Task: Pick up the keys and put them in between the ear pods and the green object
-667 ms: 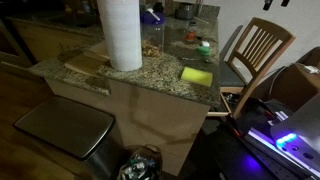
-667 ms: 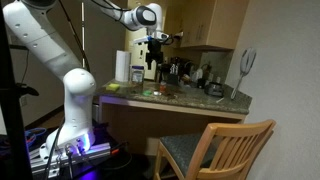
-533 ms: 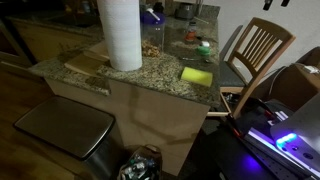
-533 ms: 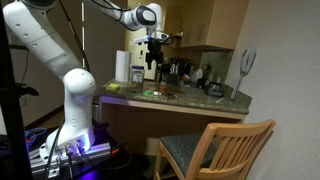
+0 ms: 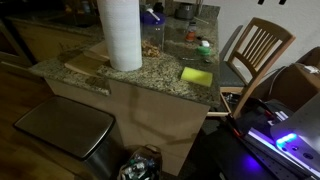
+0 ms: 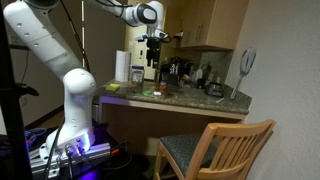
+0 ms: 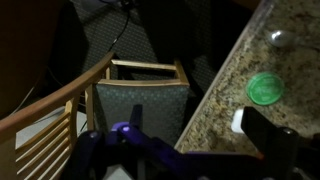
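Note:
My gripper hangs open and empty well above the granite counter. In the wrist view its dark fingers frame the counter's edge. The green object, a small round disc, lies on the counter and also shows as the green object near the chair side. The white ear pods lie just beside it, partly hidden behind one finger. A small shiny metal thing beyond the green object may be the keys; I cannot tell for sure.
A tall paper towel roll and a yellow sponge stand on the counter. A wooden chair sits close against the counter's side, and its seat lies below the gripper. Bottles and clutter line the back.
The gripper has risen slightly above the counter. Nothing on the counter has moved.

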